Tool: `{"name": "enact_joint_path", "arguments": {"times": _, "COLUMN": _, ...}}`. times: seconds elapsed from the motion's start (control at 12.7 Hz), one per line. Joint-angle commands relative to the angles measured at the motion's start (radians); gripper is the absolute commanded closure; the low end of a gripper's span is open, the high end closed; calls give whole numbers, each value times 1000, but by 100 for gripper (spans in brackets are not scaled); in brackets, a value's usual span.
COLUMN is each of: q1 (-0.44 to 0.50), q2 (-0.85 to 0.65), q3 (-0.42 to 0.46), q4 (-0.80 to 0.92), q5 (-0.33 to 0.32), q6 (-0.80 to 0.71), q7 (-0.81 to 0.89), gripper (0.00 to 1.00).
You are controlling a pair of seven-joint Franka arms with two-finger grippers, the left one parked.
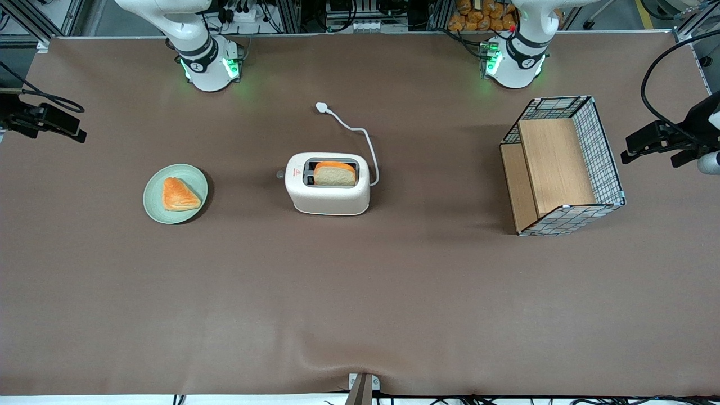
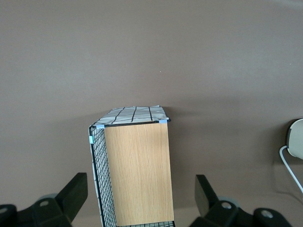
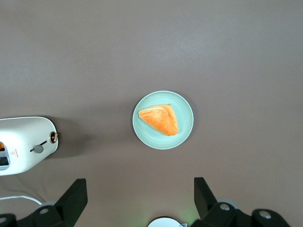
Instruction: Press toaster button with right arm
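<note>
Brown matting covers the table (image 1: 360, 292), and at the centre of the front frame the small cream-white two-slot toaster with rounded corners (image 1: 328, 194) is seen standing upright on it. A slice of pale bread with an orange crust (image 1: 334, 173) is held in the slot nearer the front camera. The tiny pale-grey round toaster button (image 1: 279, 175) is seen sticking out from the toaster's short end, the end turned toward the working arm's end of the table, and nothing is touching it. A white cord (image 1: 360, 138) is led from the toaster's other short end up the frame to a white plug (image 1: 322, 107) lying on the matting. Toward the working arm's end, well apart from the toaster, a round pale-green plate (image 1: 191, 174) is set, and a triangular orange pastry (image 1: 179, 194) is laid on it. The base of the glossy white right arm (image 1: 205, 62) is found at the upper edge of the front frame. In the right wrist view the slim black gripper (image 3: 139, 182) is shown held high above the plate, clear of the toaster, its two fingers (image 3: 75, 191) spread wide apart with nothing between them. Toward the parked arm's end, a wire-mesh basket with wooden panels (image 1: 562, 163) is placed
</note>
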Motion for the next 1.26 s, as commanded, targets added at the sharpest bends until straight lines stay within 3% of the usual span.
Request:
{"name": "enact_joint_path", "arguments": {"times": 0.0, "q1": -6, "q2": -2, "q3": 0, "q4": -3, "q5": 19, "q6": 7, "q7": -13, "gripper": 0}}
{"name": "enact_joint_path", "arguments": {"times": 0.55, "q1": 6, "q2": 7, "q3": 3, "q4": 6, "q5": 21, "q6": 9, "q7": -16, "gripper": 0}}
{"name": "enact_joint_path", "arguments": {"times": 1.03, "q1": 75, "q2": 54, "q3": 7, "q4": -8, "q5": 30, "q6": -4, "q7": -74, "gripper": 0}}
{"name": "enact_joint_path", "arguments": {"times": 1.18, "q1": 72, "q2": 79, "q3": 6, "q4": -56, "q5": 168, "q6": 7, "q7": -74, "gripper": 0}}
